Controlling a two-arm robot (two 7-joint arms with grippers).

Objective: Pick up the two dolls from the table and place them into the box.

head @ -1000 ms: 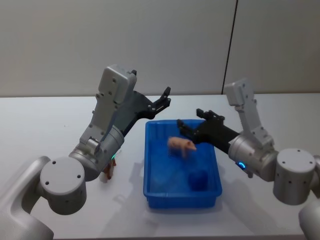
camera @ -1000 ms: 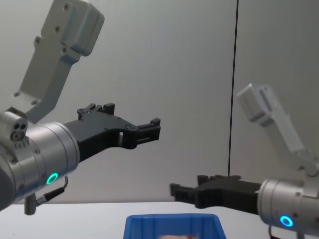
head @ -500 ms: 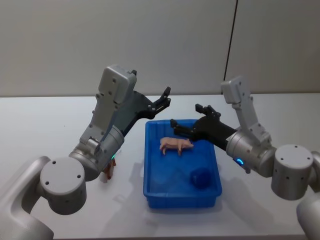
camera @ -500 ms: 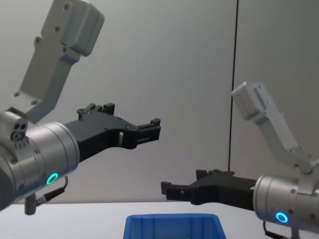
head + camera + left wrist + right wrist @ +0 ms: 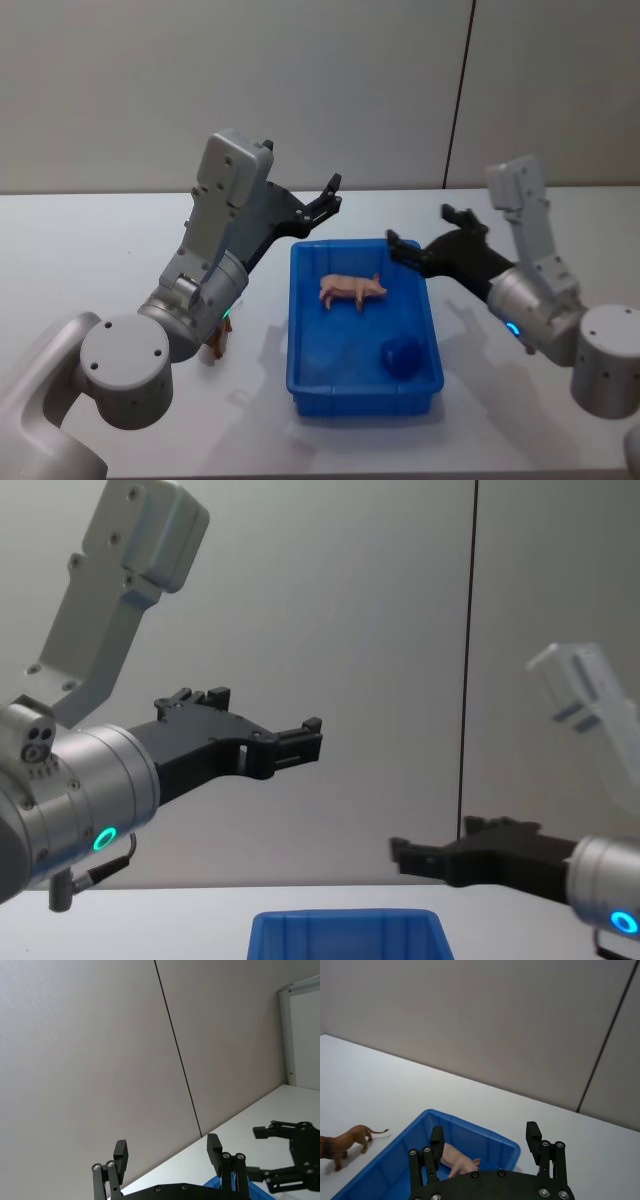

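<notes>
A pink pig doll [image 5: 352,290] lies in the far half of the blue box [image 5: 293,330]; the right wrist view looks down on the pig [image 5: 460,1164] inside the box [image 5: 470,1127]. A brown lion doll [image 5: 342,1146] stands on the white table [image 5: 100,250] left of the box, mostly hidden behind my left arm in the head view [image 5: 217,340]. My right gripper [image 5: 425,232] hangs open and empty just past the box's far right corner. My left gripper [image 5: 330,200] is held high and open above the far left corner, holding nothing.
A small dark blue lump [image 5: 400,355] lies in the box's near right part. The box's far rim [image 5: 345,925] shows low in the chest view. A grey wall stands behind the table. My left arm's elbow sits over the table left of the box.
The pig dropped from under my right gripper and now lies still in the box. My right gripper pulled back to the right, off the box. The left arm stayed put.
</notes>
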